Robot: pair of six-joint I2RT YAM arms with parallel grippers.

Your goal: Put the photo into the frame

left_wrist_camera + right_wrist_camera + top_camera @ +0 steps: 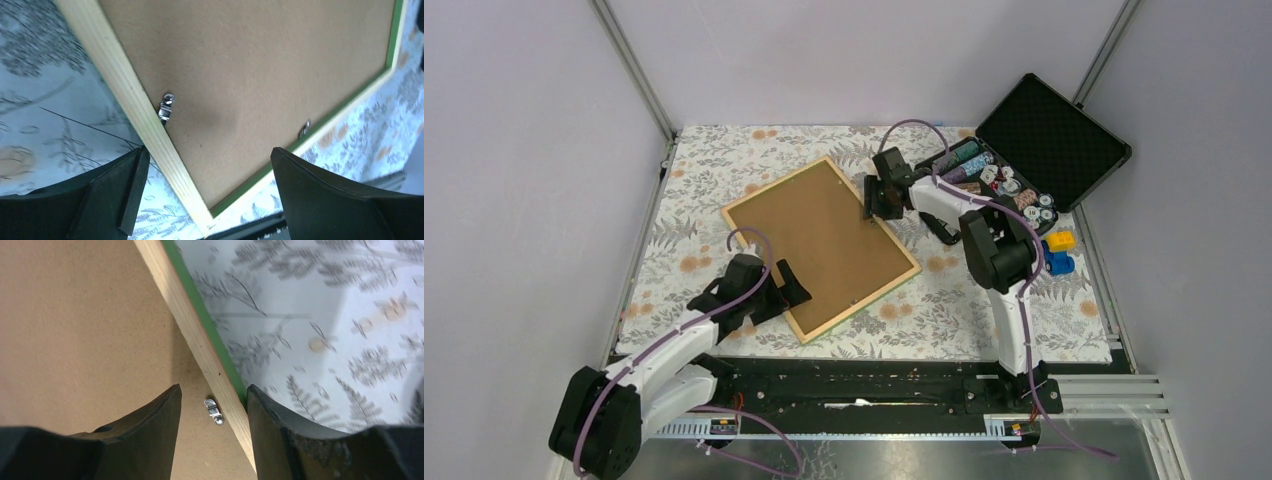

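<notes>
1. The frame (776, 185) lies face down on the floral cloth (944, 310) in the top view, with the brown backing panel (819, 240) seated in it. The photo is not visible, and I judge it is under the panel. The left gripper (792, 283) hovers at the near corner. The right gripper (871, 200) stands over the far long rail, close to the chip case (1049, 130).

2. In the left wrist view the left gripper (207, 155) is spread wide and holds nothing. The frame's wooden rail (125, 90) runs between its fingers, with one turn clip (166, 106) just ahead of them and another clip (304, 129) ahead of the right finger. To do this well, bring one fingertip beside the clip and sweep it rather than pinch.

3. In the right wrist view the right gripper (212, 390) is partly apart and empty. Its clip (213, 411) lies between the fingers, just beside the rail (185, 315). The step looks like setting clips over the panel (75, 315), so press lightly to keep the frame from sliding on the cloth (325, 315).
</notes>
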